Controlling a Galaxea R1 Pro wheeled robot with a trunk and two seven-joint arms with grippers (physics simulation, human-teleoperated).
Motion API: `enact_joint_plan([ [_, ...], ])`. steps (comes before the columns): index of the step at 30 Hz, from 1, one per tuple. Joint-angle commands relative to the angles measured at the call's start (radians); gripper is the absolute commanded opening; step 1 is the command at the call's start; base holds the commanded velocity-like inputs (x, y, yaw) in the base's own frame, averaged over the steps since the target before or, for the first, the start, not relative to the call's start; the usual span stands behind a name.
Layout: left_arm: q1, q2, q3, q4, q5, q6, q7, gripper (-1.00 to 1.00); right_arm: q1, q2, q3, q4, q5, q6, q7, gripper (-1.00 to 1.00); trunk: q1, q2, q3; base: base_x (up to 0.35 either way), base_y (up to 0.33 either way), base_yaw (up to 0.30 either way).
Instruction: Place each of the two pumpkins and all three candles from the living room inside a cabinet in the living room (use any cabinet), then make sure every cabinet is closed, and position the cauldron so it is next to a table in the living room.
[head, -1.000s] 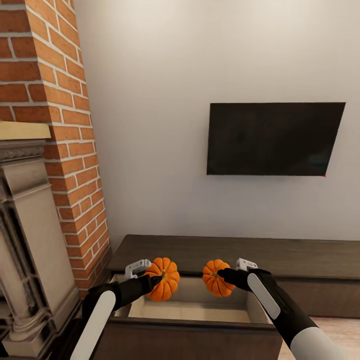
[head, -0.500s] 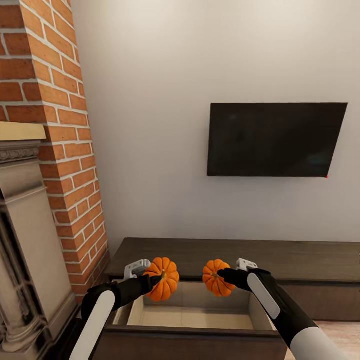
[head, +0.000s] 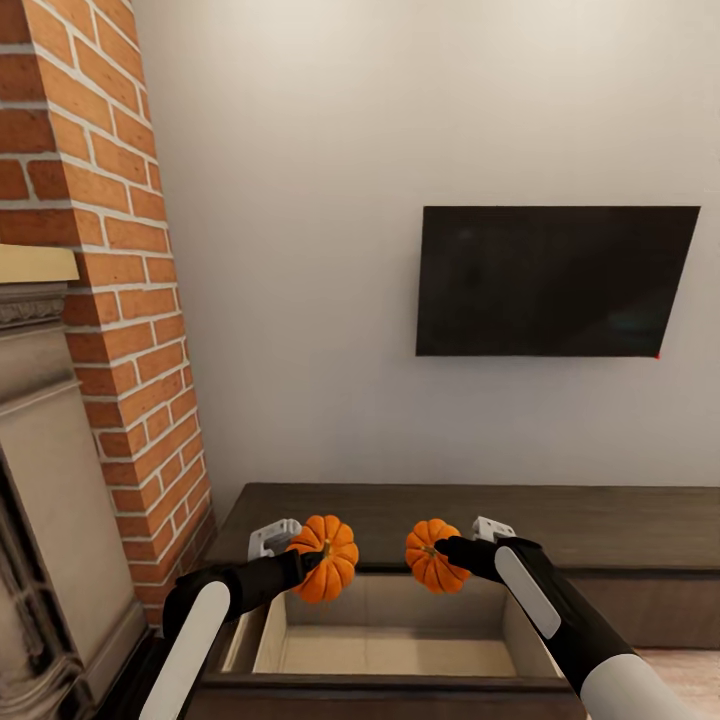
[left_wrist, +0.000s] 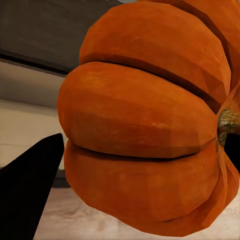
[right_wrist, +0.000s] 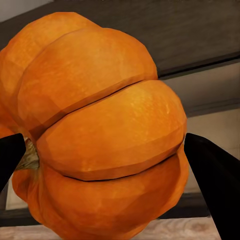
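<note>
The larger pumpkin (head: 325, 558) is gripped in the left hand (head: 300, 562) and the smaller pumpkin (head: 431, 555) in the right hand (head: 447, 553), both held above the open drawer (head: 390, 640) of the cabinet (head: 560, 520). Both should be lowered well inside the drawer walls before being released, so that neither is left perched on a rim. Beyond, a television (head: 556, 281) is mounted on the wall.

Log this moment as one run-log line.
left gripper: holds larger pumpkin | right gripper: holds smaller pumpkin | cabinet drawer: open below both
</note>
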Motion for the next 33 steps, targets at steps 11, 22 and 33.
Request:
enact_joint_plan([
  [11,-0.001,-0.001,0.002,-0.003,0.010,0.002,0.011,-1.00,-0.001,-0.001,0.004,-0.001,-0.011,0.001,-0.010,-1.00,0.000,-0.001,0.001,0.044,0.004,-0.033],
  [22,-0.001,-0.003,0.001,0.002,0.009,0.002,0.025,-1.00,-0.001,-0.001,0.004,0.000,-0.010,0.000,-0.008,-1.00,0.035,-0.064,-0.027,0.000,0.000,-0.001],
  [33,-0.005,-0.005,0.001,0.009,0.002,0.002,0.029,-1.00,-0.001,-0.001,0.005,0.011,-0.009,0.000,-0.006,-1.00,0.077,-0.141,-0.061,0.000,0.000,0.000],
])
